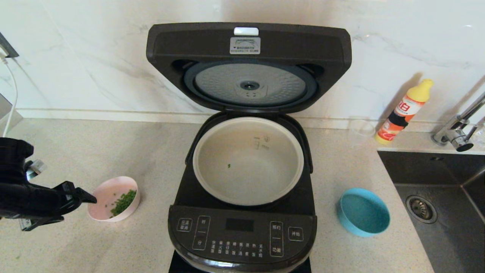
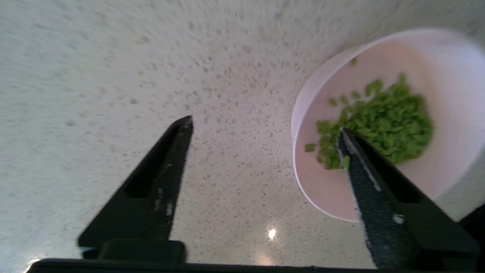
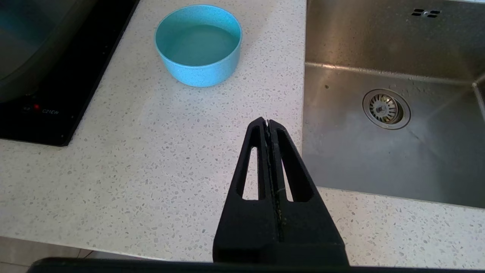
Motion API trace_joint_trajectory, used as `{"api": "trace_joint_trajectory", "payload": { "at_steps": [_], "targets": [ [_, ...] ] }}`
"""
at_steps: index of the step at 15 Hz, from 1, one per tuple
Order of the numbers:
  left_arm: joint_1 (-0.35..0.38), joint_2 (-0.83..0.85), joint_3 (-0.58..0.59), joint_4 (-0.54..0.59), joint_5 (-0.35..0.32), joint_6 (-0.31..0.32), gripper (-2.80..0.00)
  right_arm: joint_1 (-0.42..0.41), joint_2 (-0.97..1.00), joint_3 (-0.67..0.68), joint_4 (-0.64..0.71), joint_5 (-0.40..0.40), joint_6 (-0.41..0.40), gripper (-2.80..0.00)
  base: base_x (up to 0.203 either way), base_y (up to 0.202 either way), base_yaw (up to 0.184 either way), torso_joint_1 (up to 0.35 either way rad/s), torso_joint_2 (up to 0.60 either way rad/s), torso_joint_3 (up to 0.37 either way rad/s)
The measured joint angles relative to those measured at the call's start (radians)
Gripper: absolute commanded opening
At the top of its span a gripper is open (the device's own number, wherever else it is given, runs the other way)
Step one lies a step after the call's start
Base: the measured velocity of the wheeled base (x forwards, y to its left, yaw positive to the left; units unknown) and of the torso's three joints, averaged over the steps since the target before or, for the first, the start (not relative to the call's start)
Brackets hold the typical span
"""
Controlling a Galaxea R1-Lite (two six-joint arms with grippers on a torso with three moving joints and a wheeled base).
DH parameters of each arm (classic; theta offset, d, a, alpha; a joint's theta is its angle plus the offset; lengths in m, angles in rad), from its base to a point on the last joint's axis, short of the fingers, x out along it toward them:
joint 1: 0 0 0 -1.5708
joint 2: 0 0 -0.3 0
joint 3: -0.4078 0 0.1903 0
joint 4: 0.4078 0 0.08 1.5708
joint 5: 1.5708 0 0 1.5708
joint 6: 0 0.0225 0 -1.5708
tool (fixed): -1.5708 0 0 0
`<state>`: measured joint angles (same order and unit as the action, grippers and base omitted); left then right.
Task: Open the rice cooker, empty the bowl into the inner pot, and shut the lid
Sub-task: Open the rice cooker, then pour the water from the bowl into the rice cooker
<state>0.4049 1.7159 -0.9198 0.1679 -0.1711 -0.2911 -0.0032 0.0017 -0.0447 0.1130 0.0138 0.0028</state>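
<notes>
Head view: pink bowl [image 1: 113, 198] left of the rice cooker [image 1: 242, 212] holds green bits; one lies in the inner pot [image 1: 248, 161]; lid [image 1: 249, 66] up. Left hand [image 2: 265, 125] gapes wide, empty; right hand [image 3: 268, 122] pinched closed, empty.

**Counter layout**

The cooker [image 1: 242, 189] stands mid-counter [image 1: 151, 159], pot [image 1: 248, 161] inside it, lid [image 1: 249, 66] raised behind against the wall. A bowl of greens [image 1: 113, 198] sits to its left, an empty bowl [image 1: 363, 212] to its right. Further right lies the sink [image 1: 439, 197], with a bottle [image 1: 403, 112] and tap [image 1: 458, 127] behind.
</notes>
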Motion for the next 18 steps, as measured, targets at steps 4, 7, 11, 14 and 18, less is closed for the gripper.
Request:
{"api": "trace_joint_trajectory", "payload": {
  "at_steps": [4,7,11,14,18],
  "targets": [
    [-0.034,0.032,0.000,-0.003,-0.001,-0.009,0.00,0.000,0.000,0.000,0.000,0.000,0.000,-2.80,0.000,0.000,0.000,0.000,0.00,0.000],
    [-0.055,0.047,-0.007,-0.009,0.003,-0.008,0.00,0.000,0.000,0.000,0.000,0.001,0.000,-2.80,0.000,0.000,0.000,0.000,0.00,0.000],
    [-0.060,0.080,-0.001,-0.051,0.013,-0.009,-2.80,0.000,0.000,0.000,0.000,0.001,0.000,-2.80,0.000,0.000,0.000,0.000,0.00,0.000],
    [-0.060,0.095,-0.005,-0.052,0.013,-0.011,-2.80,0.000,0.000,0.000,0.000,0.000,0.000,-2.80,0.000,0.000,0.000,0.000,0.00,0.000],
    [-0.060,0.104,-0.013,-0.054,0.011,-0.012,-2.80,0.000,0.000,0.000,0.000,0.000,0.000,-2.80,0.000,0.000,0.000,0.000,0.00,0.000]
  ]
}}
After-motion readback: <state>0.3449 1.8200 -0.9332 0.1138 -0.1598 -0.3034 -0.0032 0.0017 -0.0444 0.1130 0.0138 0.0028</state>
